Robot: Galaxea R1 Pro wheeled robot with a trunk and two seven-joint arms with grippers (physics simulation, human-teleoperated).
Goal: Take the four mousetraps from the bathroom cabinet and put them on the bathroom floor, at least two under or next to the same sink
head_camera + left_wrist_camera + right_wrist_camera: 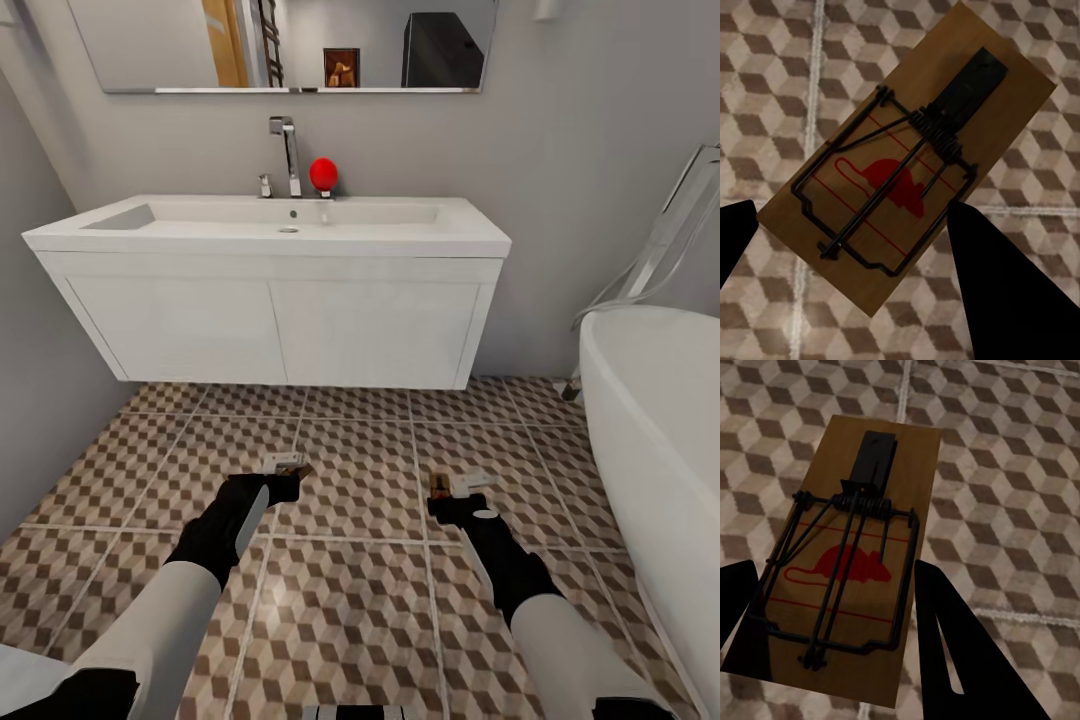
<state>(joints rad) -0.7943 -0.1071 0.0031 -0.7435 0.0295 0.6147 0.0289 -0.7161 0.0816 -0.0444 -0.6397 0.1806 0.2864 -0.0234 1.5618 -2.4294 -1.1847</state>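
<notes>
L end effector (283, 473) & R end effector (447, 493) each pinching a mousetrap (907, 157), above floor (350, 600).

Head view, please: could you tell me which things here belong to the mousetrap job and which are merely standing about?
Job: left pincer with mousetrap; right pincer with second mousetrap; sink; bathroom floor.
Bystanders: bathtub; mirror; red ball.

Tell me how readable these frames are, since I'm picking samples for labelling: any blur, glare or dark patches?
Head view: evenly lit, slightly soft; mousetraps at each end effector tiny. Left wrist view: mousetrap sharp, fingers featureless black. Right wrist view: mousetrap crisp, its near end shaded; no glare.
</notes>
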